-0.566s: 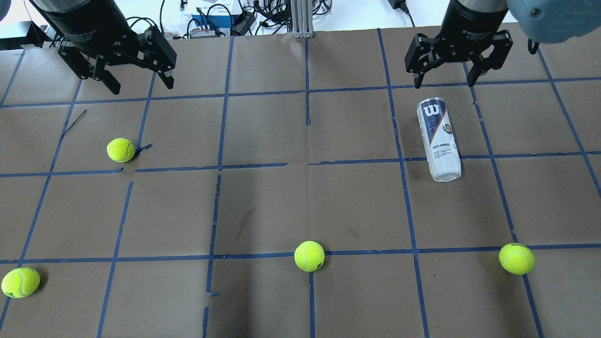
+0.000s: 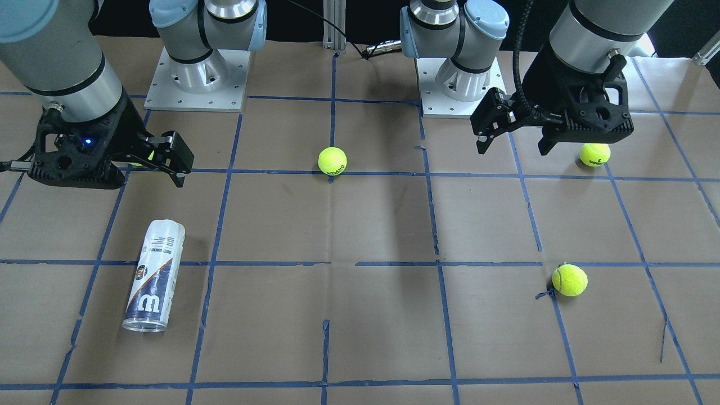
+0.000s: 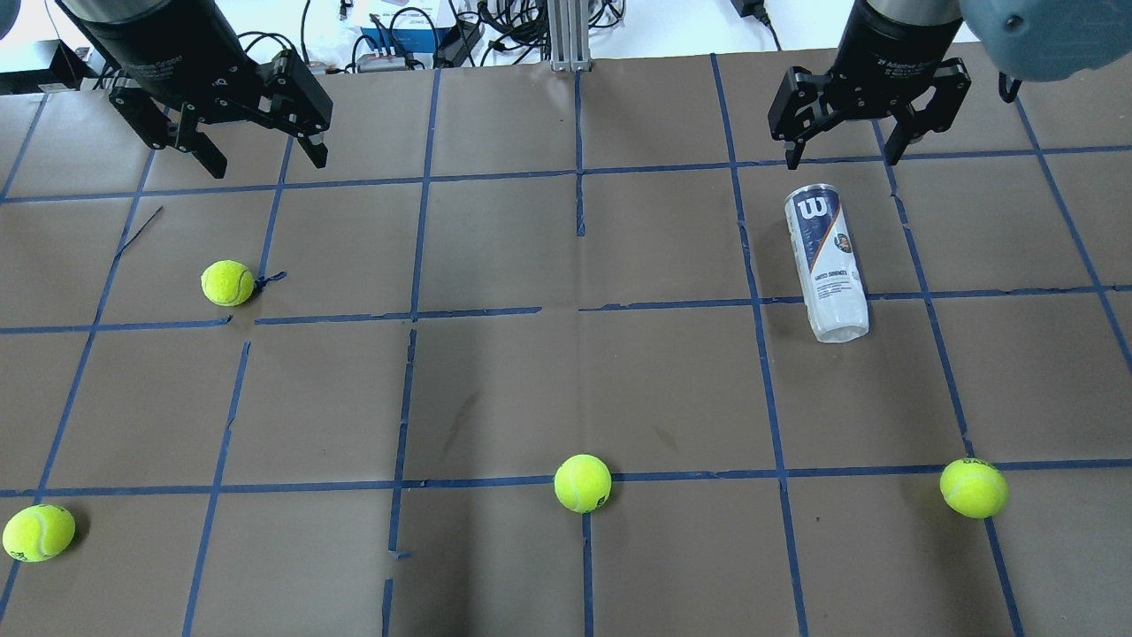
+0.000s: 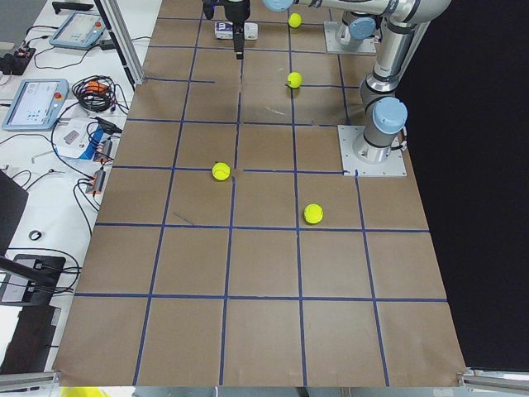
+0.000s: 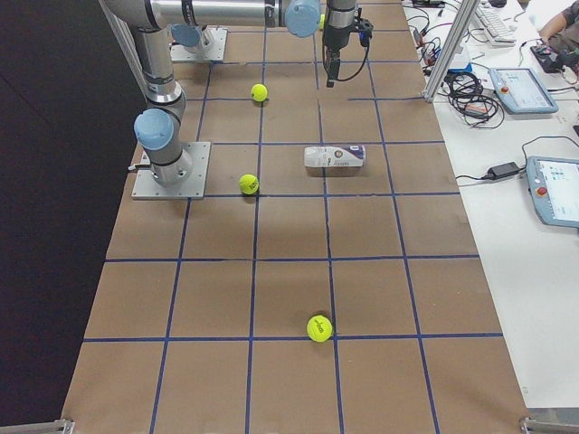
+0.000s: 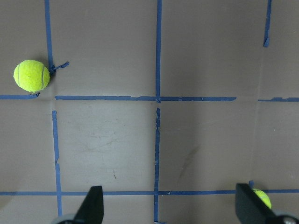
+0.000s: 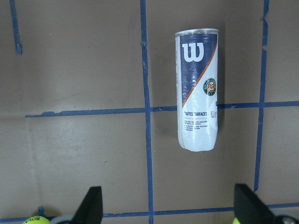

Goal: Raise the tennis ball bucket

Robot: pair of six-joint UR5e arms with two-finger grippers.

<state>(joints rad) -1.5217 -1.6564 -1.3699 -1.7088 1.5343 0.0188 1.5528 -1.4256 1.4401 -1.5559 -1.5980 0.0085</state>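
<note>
Front view: one bucket (image 2: 154, 275) lies on its side on the paper-covered table (image 2: 371, 225), three balls (image 2: 332, 161) plainly showing. Overhead: four fuzzy balls, all well apart from it; right end effector (image 3: 840, 159) near its logo end, jaws wide; left end effector (image 3: 267, 164) wide too. Right wrist: slim white and navy cylinder crossing a tape line (image 7: 93, 113).

I can read a white "W" on the navy band of the tennis ball bucket (image 7: 197, 91) — lower down, small print ending in "SURFACES". The right gripper (image 3: 840, 161) body carries "2F Adaptive Gripper". The black print on the near tennis ball (image 2: 332, 161) is too small for me to read.
</note>
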